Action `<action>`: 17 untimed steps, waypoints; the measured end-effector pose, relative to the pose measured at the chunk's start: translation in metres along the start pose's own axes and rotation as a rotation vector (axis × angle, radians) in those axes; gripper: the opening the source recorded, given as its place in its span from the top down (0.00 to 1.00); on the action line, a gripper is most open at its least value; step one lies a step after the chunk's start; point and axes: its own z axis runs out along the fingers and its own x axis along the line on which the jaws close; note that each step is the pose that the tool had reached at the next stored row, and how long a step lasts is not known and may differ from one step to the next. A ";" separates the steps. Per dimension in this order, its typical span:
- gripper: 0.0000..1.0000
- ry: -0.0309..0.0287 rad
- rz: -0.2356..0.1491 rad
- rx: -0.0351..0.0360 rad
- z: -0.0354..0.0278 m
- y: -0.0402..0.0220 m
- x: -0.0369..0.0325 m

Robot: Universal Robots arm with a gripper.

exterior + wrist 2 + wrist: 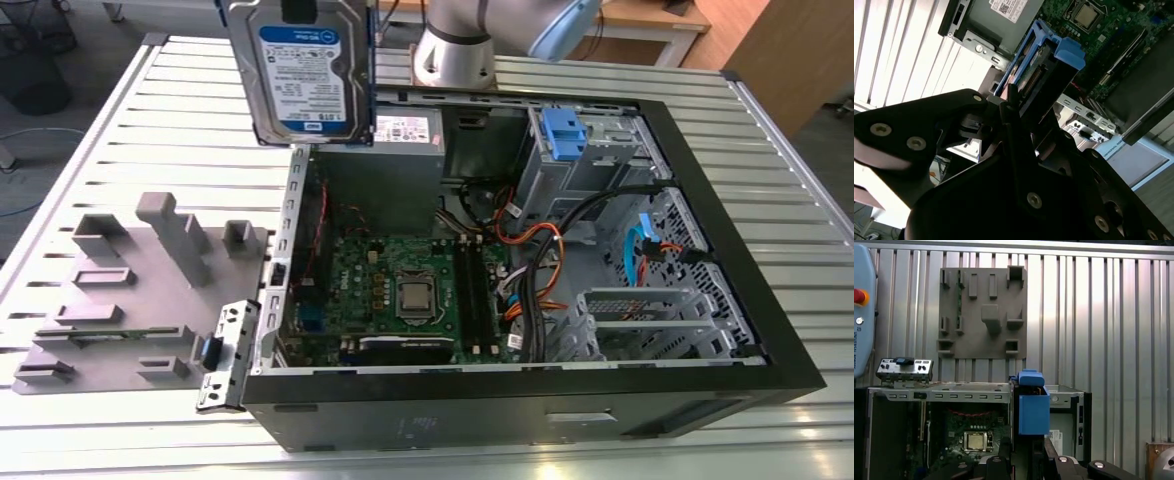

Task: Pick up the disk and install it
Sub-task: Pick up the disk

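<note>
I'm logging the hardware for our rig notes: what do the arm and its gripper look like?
The arm is a smooth silver-grey metal tube with a rounded joint closed by a light blue cap. In the second wrist view the gripper is matte black, built of angular plates and linkages fastened with round silver screws.

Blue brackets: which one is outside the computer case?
The one round the disk, held in the air by the gripper; the other blue bracket sits in the drive cage inside the case.
</note>
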 end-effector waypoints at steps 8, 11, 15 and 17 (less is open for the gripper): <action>0.65 -0.0001 0.000 0.0000 -0.0005 -0.0344 0.0002; 0.65 -0.0001 0.000 0.0000 -0.0007 -0.0477 0.0003; 0.65 0.0000 0.000 0.0000 -0.0009 -0.0649 0.0005; 0.65 -0.0001 0.000 0.0000 -0.0010 -0.0730 0.0005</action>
